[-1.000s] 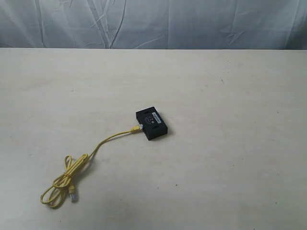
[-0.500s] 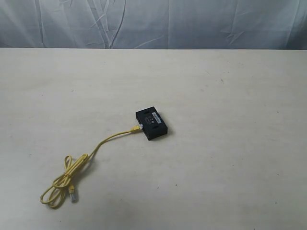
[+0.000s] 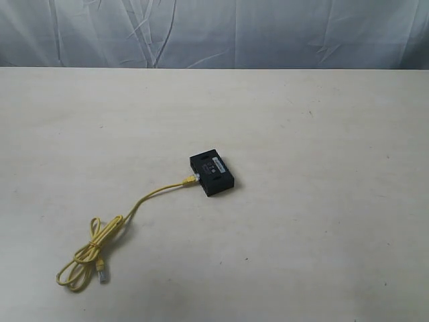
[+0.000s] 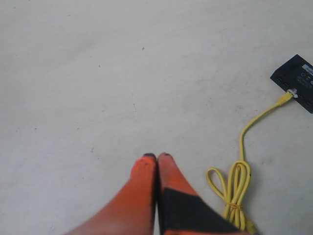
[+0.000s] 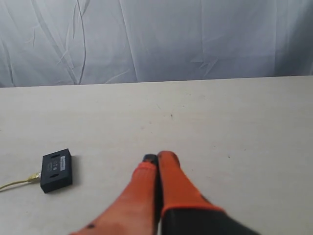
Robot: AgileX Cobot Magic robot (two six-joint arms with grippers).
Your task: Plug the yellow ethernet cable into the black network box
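While both grippers are closed on nothing, the black network box [image 3: 212,175] lies flat near the middle of the pale table [image 3: 322,255], turned a little askew to the table edges. It has a small white label [image 3: 216,165] on its top face. The yellow ethernet cable [image 3: 144,199] meets the side of the box that looks toward the left edge. Its end touches the box there and seems to sit in a port, but the plug is too small to be sure how deep it goes. From the box the cable runs in a soft curve toward the corner at the left of the edge nearest the exterior camera. Close to that corner it is gathered in a loose bundle of loops [image 3: 87,258], and the free clear plug [image 3: 102,274] rests on the table just beside the loops. The left gripper [image 4: 157,156] has its two orange fingers pressed tip to tip over bare table, and the looped cable lies near it. The right gripper [image 5: 157,157] is clenched in the same way, empty, well apart from the box. Behind the far edge of the table hangs a wrinkled grey cloth [image 3: 281,33].
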